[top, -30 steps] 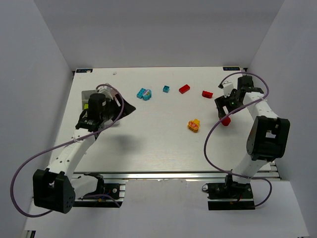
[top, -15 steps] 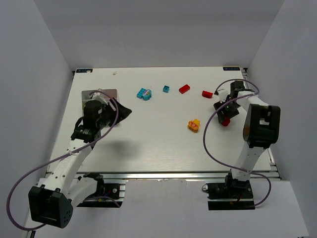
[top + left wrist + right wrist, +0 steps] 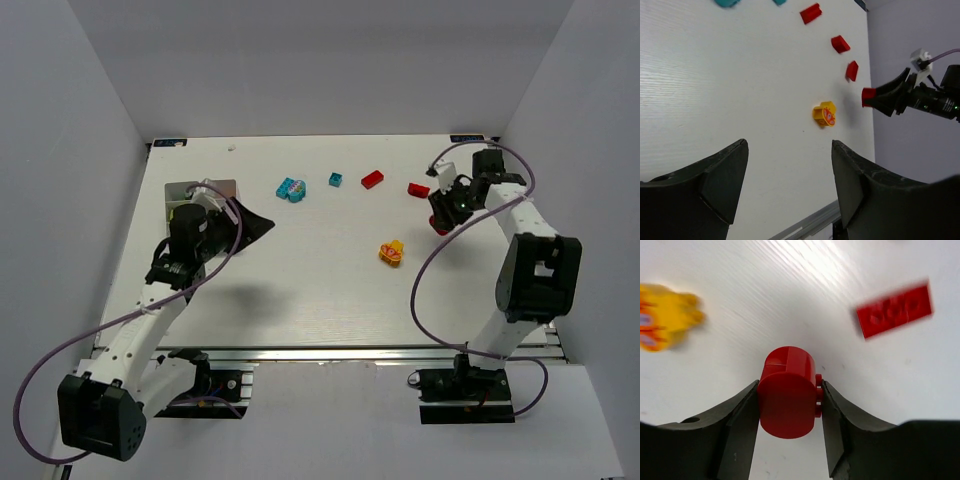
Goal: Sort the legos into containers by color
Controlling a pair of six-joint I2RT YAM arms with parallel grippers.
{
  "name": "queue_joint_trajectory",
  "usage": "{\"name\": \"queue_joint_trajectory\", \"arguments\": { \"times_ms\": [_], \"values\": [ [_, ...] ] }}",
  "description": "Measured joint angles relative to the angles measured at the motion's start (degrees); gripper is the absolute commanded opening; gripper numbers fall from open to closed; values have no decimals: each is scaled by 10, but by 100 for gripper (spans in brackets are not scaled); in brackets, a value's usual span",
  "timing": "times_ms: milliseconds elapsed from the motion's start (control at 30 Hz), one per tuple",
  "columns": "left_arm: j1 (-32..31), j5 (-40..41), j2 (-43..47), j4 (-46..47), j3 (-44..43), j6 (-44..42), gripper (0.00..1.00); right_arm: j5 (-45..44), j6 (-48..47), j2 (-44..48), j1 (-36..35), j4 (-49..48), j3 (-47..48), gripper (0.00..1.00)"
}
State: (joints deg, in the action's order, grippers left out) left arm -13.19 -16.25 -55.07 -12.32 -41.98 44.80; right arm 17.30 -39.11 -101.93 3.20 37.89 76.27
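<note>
My right gripper (image 3: 790, 384) is shut on a round-ended red brick (image 3: 787, 405) and holds it off the table; in the top view the gripper (image 3: 440, 222) is at the right. My left gripper (image 3: 789, 145) is open and empty, above the left part of the table (image 3: 262, 225). Loose bricks lie on the table: two red (image 3: 372, 179) (image 3: 418, 189), two cyan (image 3: 290, 189) (image 3: 336, 179) and a yellow-orange one (image 3: 391, 251). The left wrist view shows a third red brick (image 3: 852, 70) on the table near the right gripper. A pale square container (image 3: 222, 187) is mostly hidden behind my left arm.
Grey walls close in the table on the left, back and right. The metal rail (image 3: 330, 355) with both arm bases runs along the near edge. The right arm's purple cable (image 3: 420, 290) loops over the right part of the table.
My right gripper has closed on the red brick, lifted it off the table and carried it a little left and back. My left arm has shifted slightly.
</note>
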Motion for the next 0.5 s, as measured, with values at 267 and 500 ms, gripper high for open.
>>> {"name": "queue_joint_trajectory", "arguments": {
  "times_ms": [267, 500],
  "values": [
    [-67, -82, -69, 100, 4, 33, 77, 231, -172, 190, -170, 7, -38, 0],
    [-129, -102, -94, 178, 3, 63, 77, 279, -159, 183, -330, -45, -59, 0]
  ]
}}
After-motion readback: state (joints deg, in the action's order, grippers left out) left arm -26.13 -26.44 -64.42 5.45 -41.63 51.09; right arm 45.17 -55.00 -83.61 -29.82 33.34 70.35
